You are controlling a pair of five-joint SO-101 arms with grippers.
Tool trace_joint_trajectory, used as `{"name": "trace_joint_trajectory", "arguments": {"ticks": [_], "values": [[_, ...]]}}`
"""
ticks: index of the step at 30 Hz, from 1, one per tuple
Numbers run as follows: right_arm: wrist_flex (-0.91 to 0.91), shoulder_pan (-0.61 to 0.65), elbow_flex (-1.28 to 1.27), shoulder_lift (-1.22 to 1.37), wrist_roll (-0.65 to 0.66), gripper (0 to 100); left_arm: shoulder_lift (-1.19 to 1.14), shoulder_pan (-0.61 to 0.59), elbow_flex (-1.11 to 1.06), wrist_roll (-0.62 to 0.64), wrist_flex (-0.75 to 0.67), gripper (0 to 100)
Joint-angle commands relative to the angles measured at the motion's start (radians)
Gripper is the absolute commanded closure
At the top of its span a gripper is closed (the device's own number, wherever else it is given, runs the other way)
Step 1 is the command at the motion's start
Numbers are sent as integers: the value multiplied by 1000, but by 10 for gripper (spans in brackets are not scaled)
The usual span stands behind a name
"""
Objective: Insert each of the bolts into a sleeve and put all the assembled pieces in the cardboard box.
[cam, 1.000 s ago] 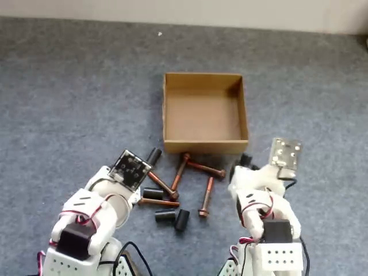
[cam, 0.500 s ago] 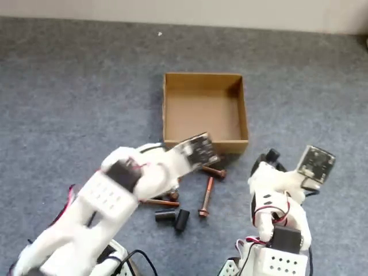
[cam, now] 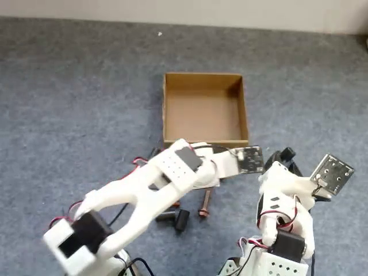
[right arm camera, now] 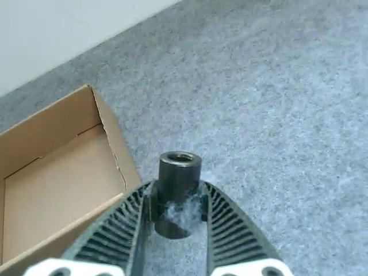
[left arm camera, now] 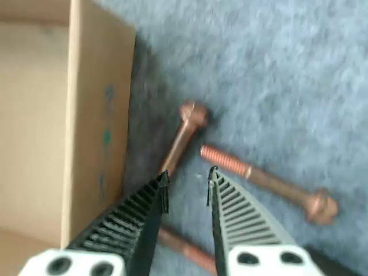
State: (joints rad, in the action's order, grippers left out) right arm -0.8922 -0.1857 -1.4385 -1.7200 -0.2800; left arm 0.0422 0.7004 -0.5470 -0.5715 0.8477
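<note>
Beside the cardboard box (left arm camera: 98,132), left gripper (left arm camera: 187,184), fingers (left arm camera: 144,213) spread, hangs askew over a bolt (left arm camera: 181,135) (right gripper (right arm camera: 175,198) pinches a sleeve (right arm camera: 178,169)) and could miss.

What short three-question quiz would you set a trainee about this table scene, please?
1. True or false: the brown cardboard box holds an assembled piece.
2. What is the right gripper holding? A: nothing. B: a black threaded metal sleeve. C: a strip of cardboard.
3. Fill the blank: the left gripper, poised above the copper-coloured metal bolts beside the box, has its jaws ____.

Key: 1 false, as the box is empty; 2 B; 3 open.
</note>
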Motion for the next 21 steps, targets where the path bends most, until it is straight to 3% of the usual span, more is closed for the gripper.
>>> {"name": "trace_joint_trajectory", "arguments": {"ticks": [1,9,17,21], "values": [[-1,-13,13,-16,-9,994,-90,28,137,-9,-34,860],[-1,-12,13,-18,-8,994,-309,28,272,-9,-29,860],[2,-12,-1,-18,-3,994,-358,21,291,-8,-31,866],[2,-12,-4,-18,-3,994,-352,30,289,-8,-28,973]]}}
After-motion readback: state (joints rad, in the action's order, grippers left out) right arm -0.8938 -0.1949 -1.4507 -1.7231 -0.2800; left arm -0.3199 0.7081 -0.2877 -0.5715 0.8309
